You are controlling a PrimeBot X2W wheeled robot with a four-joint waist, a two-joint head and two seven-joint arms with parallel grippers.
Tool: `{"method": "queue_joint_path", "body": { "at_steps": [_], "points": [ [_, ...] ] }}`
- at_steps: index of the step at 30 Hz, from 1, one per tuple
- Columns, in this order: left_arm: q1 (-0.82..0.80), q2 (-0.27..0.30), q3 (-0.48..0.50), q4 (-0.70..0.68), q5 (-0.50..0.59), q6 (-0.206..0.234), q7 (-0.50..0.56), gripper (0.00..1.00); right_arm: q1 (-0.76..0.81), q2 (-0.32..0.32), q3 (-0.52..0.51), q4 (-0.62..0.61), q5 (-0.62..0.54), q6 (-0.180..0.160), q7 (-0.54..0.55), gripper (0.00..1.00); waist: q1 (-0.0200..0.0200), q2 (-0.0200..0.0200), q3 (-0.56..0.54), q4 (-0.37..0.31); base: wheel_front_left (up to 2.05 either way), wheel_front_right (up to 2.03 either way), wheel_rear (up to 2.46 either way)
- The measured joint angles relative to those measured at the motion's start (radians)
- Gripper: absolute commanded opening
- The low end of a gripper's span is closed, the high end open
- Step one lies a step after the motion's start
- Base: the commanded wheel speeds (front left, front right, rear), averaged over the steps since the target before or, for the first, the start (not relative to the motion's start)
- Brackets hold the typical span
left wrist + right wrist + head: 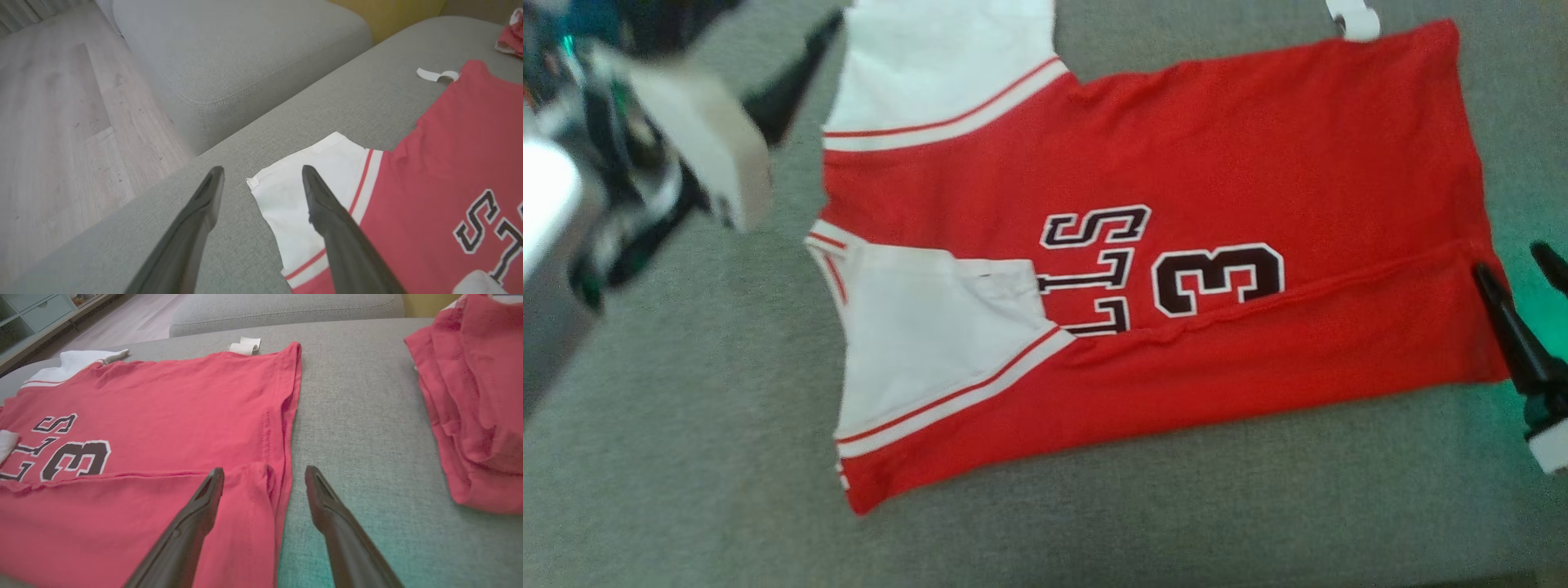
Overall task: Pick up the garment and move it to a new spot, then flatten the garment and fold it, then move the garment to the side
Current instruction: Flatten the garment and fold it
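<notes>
Nearest me, the jersey (1217, 163) lies flat on the grey cushion (686, 457), its near long edge folded over the lettering. The right gripper (264, 469) by the hem and the left gripper (261, 171) over the far white sleeve (282, 196) both gape wide, holding nothing (no cloth between the fingers). I'd pinch the far edge at both ends together, level
</notes>
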Motion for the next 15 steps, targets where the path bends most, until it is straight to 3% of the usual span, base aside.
{"method": "queue_joint_path", "body": {
  "at_steps": [7, 15],
  "points": [
    [-0.188, -0.055, -0.037, 0.224, -0.006, -0.081, 0.178, 1.00, -0.061, 0.048, -0.009, -0.023, -0.047, 0.000, 0.025, 1.00, 0.0000, 0.0000, 0.085, -0.073, 0.00, 0.00, 0.00],
    [-0.259, -0.063, -0.081, 0.377, 0.029, -0.107, 0.222, 1.00, -0.073, 0.081, -0.001, -0.007, -0.051, 0.000, 0.025, 1.00, -0.0001, 0.0000, 0.139, -0.132, 0.00, 0.00, 0.00]
  ]
}}
